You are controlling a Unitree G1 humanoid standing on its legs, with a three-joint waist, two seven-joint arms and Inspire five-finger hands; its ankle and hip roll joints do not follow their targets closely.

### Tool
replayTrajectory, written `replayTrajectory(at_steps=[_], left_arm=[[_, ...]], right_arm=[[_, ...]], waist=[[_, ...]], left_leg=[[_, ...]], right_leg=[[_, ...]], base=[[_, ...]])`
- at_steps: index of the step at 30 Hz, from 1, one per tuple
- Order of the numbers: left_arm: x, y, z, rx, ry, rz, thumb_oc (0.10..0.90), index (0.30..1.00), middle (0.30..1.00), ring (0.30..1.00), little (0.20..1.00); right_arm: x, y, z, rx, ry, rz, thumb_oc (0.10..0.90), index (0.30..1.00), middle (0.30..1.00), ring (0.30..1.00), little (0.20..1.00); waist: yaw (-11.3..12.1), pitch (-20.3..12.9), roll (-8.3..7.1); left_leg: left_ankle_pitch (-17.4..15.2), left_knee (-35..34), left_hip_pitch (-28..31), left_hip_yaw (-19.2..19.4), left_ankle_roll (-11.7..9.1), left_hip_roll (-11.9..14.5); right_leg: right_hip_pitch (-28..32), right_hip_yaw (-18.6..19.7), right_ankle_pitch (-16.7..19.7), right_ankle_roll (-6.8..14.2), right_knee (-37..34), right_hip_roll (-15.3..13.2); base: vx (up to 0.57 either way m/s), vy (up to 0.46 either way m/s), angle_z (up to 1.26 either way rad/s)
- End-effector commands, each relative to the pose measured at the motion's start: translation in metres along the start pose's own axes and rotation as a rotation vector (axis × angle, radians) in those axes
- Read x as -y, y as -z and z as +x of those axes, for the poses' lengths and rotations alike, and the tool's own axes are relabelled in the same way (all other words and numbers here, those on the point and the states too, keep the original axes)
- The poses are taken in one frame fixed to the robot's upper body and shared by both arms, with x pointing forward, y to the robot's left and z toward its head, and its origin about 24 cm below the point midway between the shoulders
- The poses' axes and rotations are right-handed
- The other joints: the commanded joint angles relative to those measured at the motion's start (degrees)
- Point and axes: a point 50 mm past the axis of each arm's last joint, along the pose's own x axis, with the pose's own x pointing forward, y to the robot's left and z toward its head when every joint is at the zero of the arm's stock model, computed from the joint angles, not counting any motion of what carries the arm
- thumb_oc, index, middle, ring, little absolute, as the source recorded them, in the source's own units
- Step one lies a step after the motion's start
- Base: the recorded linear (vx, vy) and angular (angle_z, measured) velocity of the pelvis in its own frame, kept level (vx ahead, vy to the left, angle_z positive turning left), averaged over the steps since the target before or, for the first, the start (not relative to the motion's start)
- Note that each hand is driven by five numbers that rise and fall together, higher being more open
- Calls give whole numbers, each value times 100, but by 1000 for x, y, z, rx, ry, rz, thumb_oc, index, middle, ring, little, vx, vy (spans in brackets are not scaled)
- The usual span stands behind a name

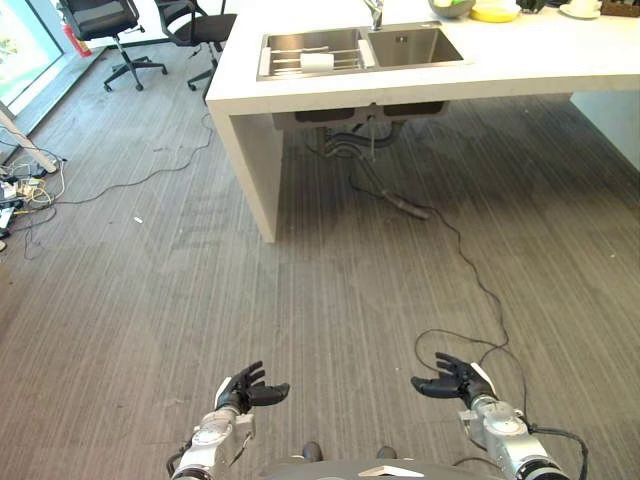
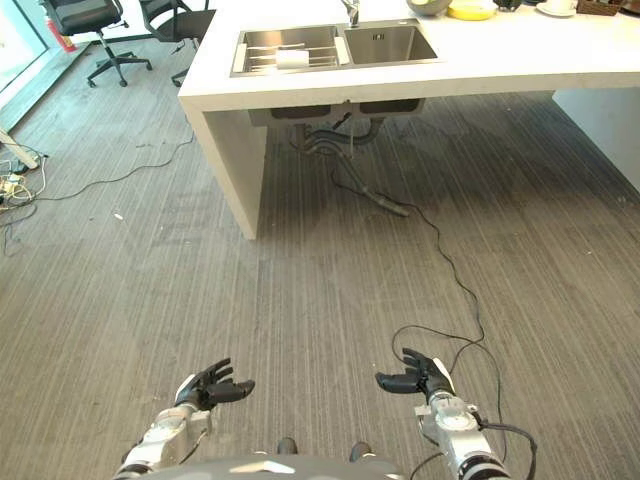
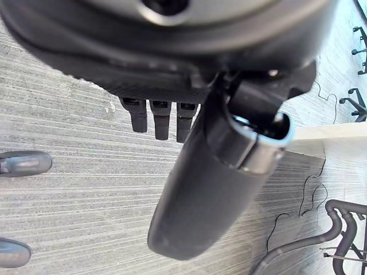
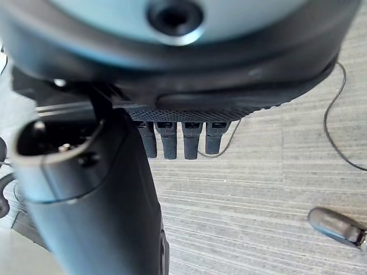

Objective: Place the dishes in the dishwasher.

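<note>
Both hands were held empty above the grey floor (image 1: 330, 290), far from the bench (image 1: 520, 55).
Dishes (image 1: 470, 8) were seen on the bench beyond the sink (image 1: 410, 45); left hand (image 1: 243, 388) and right hand (image 1: 452, 380) fingers were relaxed; no writing could be read.

It looked like an office kitchenette: a white counter (image 1: 560, 60) with a steel double sink (image 1: 360, 50) stood at twelve o'clock, black swivel chairs (image 1: 110, 25) at eleven o'clock, on grey carpet (image 1: 150, 290).

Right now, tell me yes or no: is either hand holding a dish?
No. The left hand and the right hand both hang open over the bare floor, far short of the sink.
</note>
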Motion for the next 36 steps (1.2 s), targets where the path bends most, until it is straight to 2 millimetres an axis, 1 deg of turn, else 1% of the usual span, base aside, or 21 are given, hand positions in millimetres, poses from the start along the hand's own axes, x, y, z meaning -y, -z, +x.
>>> replayTrajectory(at_steps=[1, 5, 7, 9, 12, 13, 15, 16, 17, 18, 19, 20, 24, 25, 28, 31, 32, 33, 36], left_arm=[[9, -34, 8, 129, 28, 23, 800, 900, 900, 900, 900], [7, -27, 10, 90, 22, 84, 800, 900, 900, 900, 900], [5, -21, 10, 49, 18, 121, 800, 900, 900, 900, 900], [3, -11, 11, -5, 12, 197, 800, 900, 900, 900, 900], [-3, 14, 7, -122, 16, 246, 800, 900, 900, 900, 900], [-7, 31, 3, -200, 7, 244, 800, 900, 900, 900, 900], [-11, 46, -2, -273, -3, 266, 800, 900, 900, 900, 900], [-11, 46, -1, -273, -3, 266, 800, 900, 900, 900, 900], [-12, 52, -4, -299, -5, 260, 800, 900, 900, 900, 900], [-14, 58, -6, -328, -6, 259, 800, 900, 900, 900, 900], [-14, 70, -12, -379, -7, 244, 800, 900, 900, 900, 900], [-14, 70, -12, -379, -7, 244, 800, 900, 900, 900, 900], [-15, 85, -19, -440, 2, 267, 800, 900, 900, 900, 900], [-15, 88, -21, -449, 2, 268, 800, 900, 900, 900, 900], [-17, 88, -21, -450, -6, 240, 800, 900, 900, 900, 900], [-18, 81, -18, -424, -12, 226, 800, 900, 900, 900, 900], [-19, 73, -14, -397, -13, 229, 800, 900, 900, 900, 900], [-19, 73, -14, -397, -13, 229, 800, 900, 900, 900, 900], [-17, 58, -7, -357, -6, 239, 800, 900, 900, 900, 900]], right_arm=[[5, -32, 5, 148, 16, 70, 800, 900, 900, 900, 900], [2, -27, 6, 117, 6, 50, 800, 900, 900, 900, 900], [0, -21, 7, 81, -2, 48, 800, 900, 900, 900, 900], [0, -10, 7, 26, -9, 32, 800, 900, 900, 900, 900], [1, 7, 6, -55, -15, 5, 800, 900, 900, 900, 900], [2, 20, 4, -122, -16, -12, 800, 900, 900, 900, 900], [2, 35, 1, -199, -16, -26, 800, 900, 900, 900, 900], [2, 35, 1, -198, -16, -26, 800, 900, 900, 900, 900], [2, 42, -1, -230, -15, -30, 800, 900, 900, 900, 900], [2, 48, -3, -260, -16, -36, 800, 900, 900, 900, 900], [1, 58, -7, -310, -19, -40, 800, 900, 900, 900, 900], [1, 58, -7, -310, -19, -40, 800, 900, 900, 900, 900], [-1, 81, -17, -410, -24, -27, 800, 900, 900, 900, 900], [-2, 86, -20, -429, -24, -20, 800, 900, 900, 900, 900], [-2, 91, -23, -451, -17, 1, 800, 900, 900, 900, 900], [-2, 87, -20, -434, -10, 25, 800, 900, 900, 900, 900], [-1, 81, -17, -416, -9, 25, 800, 900, 900, 900, 900], [-1, 81, -17, -416, -9, 25, 800, 900, 900, 900, 900], [3, 69, -10, -399, 2, 65, 800, 900, 900, 900, 900]], waist=[[112, -234, -157], [103, -261, -154], [98, -262, -158], [94, -277, -166], [54, -294, -169], [33, -298, -178], [6, -299, -192], [5, -299, -192], [-3, -296, -197], [-13, -291, -206], [-23, -271, -209], [-23, -271, -209], [-43, -258, -221], [-55, -253, -224], [-73, -234, -235], [-73, -216, -246], [-73, -219, -253], [-71, -216, -253], [-61, -258, -257]], left_leg=[[-180, 8, 3, 163, -366, 203], [-193, 8, 33, 175, -366, 201], [-185, 8, 25, 172, -368, 201], [-178, 8, 18, 182, -368, 208], [-160, 8, 10, 200, -371, 216], [-138, 8, -7, 210, -376, 224], [-123, 8, -30, 217, -382, 230], [-123, 8, -32, 217, -382, 230], [-122, 8, -43, 222, -380, 230], [-121, 8, -57, 235, -377, 235], [-119, 8, -80, 265, -372, 233], [-119, 8, -80, 265, -372, 233], [-144, 8, -81, 311, -362, 224], [-153, 8, -72, 320, -363, 224], [-168, 8, -78, 331, -362, 217], [-165, 8, -114, 308, -352, 206], [-185, 8, -119, 308, -330, 180], [-186, 8, -118, 310, -329, 180], [-269, 8, -84, 297, -267, 96]], right_leg=[[-139, -15, 17, 680, 58, -660], [-129, -5, 7, 672, 58, -655], [-140, 11, 12, 667, 58, -648], [-152, 28, 10, 662, 58, -641], [-177, 70, 3, 641, 58, -619], [-198, 87, 8, 629, 58, -606], [-227, 93, 24, 625, 58, -603], [-229, 93, 24, 625, 58, -603], [-252, 102, 31, 623, 58, -599], [-271, 109, 36, 622, 58, -596], [-309, 112, 51, 630, 58, -602], [-309, 112, 51, 630, 58, -602], [-311, 114, 32, 634, 58, -613], [-304, 106, 31, 641, 58, -618], [-312, 114, 36, 661, 58, -633], [-345, 132, 73, 677, 58, -650], [-347, 161, 94, 686, 58, -669], [-347, 163, 94, 687, 58, -669], [-311, 202, 126, 713, 58, -714]], base=[[0, 0, 0], [0, 0, 0], [0, 0, 0], [0, 0, 0], [4, -6, -2], [13, -18, -6], [11, -19, -5], [4, -14, -4], [-2, -16, -3], [0, 0, 0], [0, 0, 0], [-8, 0, -4], [18, 14, -12], [0, 0, 0], [12, 23, -1], [9, 43, 0], [10, 49, 1], [41, 81, 0], [51, 78, -2]])
